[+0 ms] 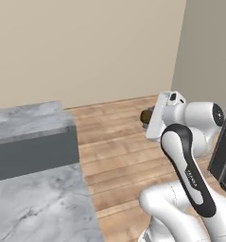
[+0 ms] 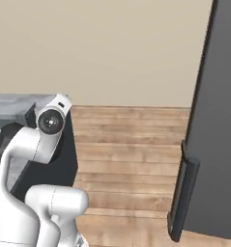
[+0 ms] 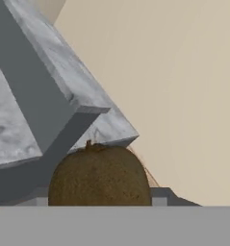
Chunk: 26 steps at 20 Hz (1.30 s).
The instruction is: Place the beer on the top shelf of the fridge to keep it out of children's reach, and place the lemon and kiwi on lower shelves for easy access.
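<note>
The gripper (image 1: 143,116) is holding the kiwi (image 3: 99,175) between its fingers, the jaws standing part-way apart and closed on the fruit. In the hand view the brown, fuzzy kiwi is sitting right at the finger tips, its stem nub pointing up in that picture. In the left base view the kiwi (image 1: 145,116) is showing as a small brown shape at the end of the white hand, hanging in the air above the wooden floor (image 1: 119,142) and well apart from the grey marble counter (image 1: 34,208) on the left. The arm is reaching leftward across that view at about mid height. Beyond the fruit, the hand view is taking in the counter (image 3: 63,86) edge and a beige wall (image 3: 184,96). In the right base view the dark fridge (image 2: 218,120) door is standing at the right, its handle (image 2: 182,198) upright at the door's left edge
</note>
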### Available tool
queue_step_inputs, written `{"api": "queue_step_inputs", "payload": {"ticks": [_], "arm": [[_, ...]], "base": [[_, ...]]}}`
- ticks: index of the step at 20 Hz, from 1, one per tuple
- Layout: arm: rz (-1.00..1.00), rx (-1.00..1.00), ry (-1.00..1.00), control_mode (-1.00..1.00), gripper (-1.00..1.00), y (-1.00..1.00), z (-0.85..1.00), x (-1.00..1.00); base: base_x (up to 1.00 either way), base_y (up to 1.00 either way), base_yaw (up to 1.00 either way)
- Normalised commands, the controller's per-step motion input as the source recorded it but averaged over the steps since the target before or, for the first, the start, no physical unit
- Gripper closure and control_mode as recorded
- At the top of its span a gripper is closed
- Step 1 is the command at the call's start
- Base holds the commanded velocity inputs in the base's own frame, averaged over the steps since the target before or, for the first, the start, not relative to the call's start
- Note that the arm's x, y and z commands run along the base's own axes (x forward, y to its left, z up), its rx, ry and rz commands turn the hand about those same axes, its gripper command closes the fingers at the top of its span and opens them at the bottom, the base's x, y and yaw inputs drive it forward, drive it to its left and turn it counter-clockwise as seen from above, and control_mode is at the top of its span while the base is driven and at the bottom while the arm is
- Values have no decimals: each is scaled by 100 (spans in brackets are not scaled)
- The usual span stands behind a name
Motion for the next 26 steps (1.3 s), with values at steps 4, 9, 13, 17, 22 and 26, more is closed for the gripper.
{"api": "queue_step_inputs", "payload": {"ticks": [4, 9, 13, 17, 22, 26], "arm": [[0, 0, 0, 100, 100, 0, 0, 0], [0, 0, 0, 100, 100, 0, 0, 0], [0, 0, 0, 100, 100, 0, 0, 0], [0, 0, 0, 100, 100, 0, 0, 0], [0, 0, 0, 100, 100, 0, 0, 0], [0, 0, 0, 100, 100, 0, 0, 0]], "base": [[100, 0, 0], [100, 0, -11], [99, -5, -25], [100, -1, -35], [99, 0, -43], [90, -1, -48]]}}
